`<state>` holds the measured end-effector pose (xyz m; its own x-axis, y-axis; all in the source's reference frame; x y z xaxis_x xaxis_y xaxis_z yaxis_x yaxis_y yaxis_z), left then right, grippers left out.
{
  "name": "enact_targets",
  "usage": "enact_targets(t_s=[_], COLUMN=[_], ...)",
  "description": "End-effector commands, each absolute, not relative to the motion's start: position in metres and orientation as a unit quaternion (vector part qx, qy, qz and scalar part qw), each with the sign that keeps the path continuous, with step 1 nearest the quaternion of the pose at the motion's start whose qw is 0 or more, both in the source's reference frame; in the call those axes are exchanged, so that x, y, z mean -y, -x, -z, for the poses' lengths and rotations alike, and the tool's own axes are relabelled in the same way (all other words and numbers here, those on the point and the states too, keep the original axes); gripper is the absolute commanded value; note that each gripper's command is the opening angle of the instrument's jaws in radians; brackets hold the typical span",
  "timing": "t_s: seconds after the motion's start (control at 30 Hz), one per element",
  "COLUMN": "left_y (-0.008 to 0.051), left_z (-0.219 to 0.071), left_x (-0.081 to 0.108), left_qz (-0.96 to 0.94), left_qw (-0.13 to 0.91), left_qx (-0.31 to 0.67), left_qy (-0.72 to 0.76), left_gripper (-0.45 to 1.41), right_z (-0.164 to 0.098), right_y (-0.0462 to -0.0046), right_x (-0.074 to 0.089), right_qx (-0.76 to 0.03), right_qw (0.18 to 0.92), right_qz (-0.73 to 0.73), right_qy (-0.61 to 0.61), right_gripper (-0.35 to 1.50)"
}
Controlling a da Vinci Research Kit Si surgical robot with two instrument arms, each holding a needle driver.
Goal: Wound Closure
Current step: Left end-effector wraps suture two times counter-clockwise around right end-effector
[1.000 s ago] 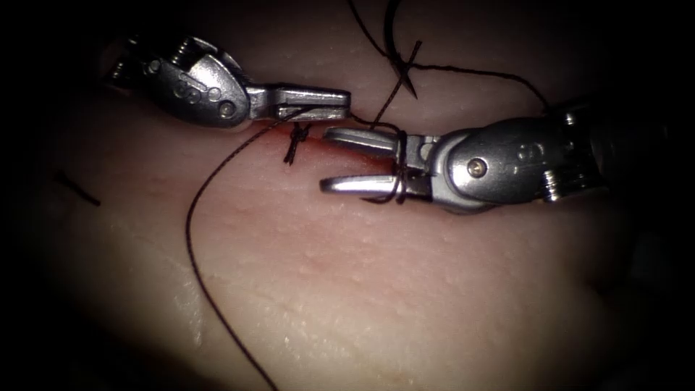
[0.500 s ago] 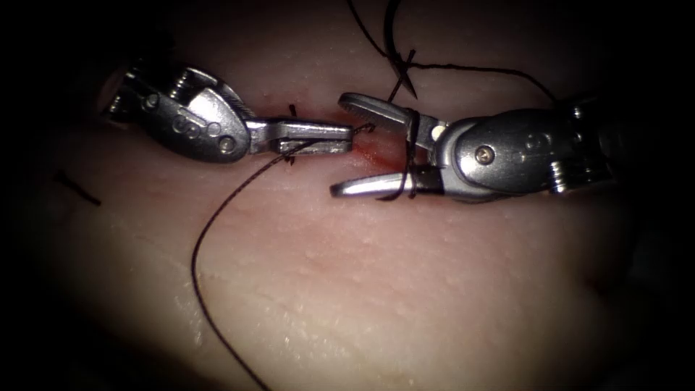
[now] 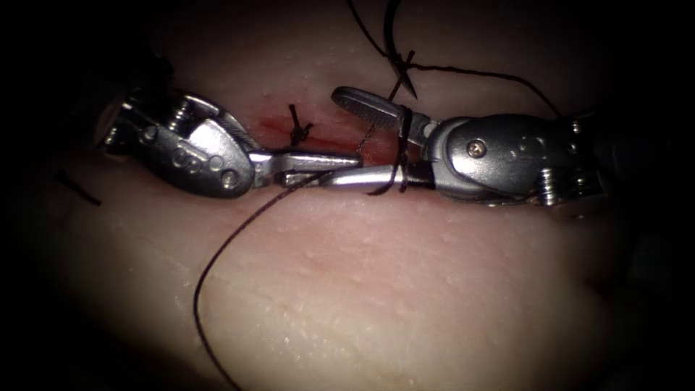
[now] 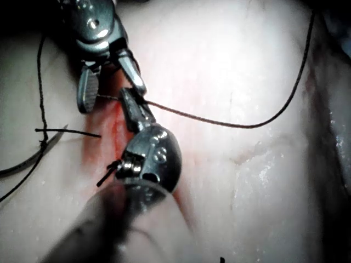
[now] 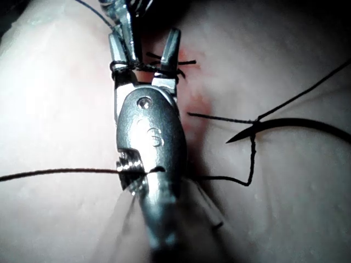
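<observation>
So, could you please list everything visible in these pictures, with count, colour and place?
tissue: one, pale pink, under everything.
cut: one, red with fluid, between the tools.
knot: one, dark, on the cut.
needle: one, dark, curved, lying free on the tissue above the right tool.
thread: one, dark, wound around the right tool's open jaws, trailing down from the left tool.
cut end of thread: one, dark, far left.
left tool: silver, shut on thread.
right tool: silver, open, holding nothing.
</observation>
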<state>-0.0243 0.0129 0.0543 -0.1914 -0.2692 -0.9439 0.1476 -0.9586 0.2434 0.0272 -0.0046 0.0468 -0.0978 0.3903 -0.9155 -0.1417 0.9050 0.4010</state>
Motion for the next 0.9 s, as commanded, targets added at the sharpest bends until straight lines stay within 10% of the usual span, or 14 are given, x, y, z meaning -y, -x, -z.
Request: enact_targets(t_s=[0.03,0.9], left_y=[0.0246,0.0238], left_z=[-0.0549,-0.0566], left_x=[-0.0122,-0.0117], left_qz=[0.769,0.776], left_qw=[0.136,0.140], left_qx=[0.047,0.057], left_qy=[-0.623,-0.613], left_gripper=[-0.45,-0.45], right_z=[-0.0474,-0.0483], right_y=[-0.0277,-0.0274], right_x=[0.0053,0.0051], right_qx=[-0.713,-0.714], right_qw=[0.666,0.652], right_qz=[-0.202,-0.232], right_qy=[-0.089,-0.109], right_gripper=[0.81,0.76])
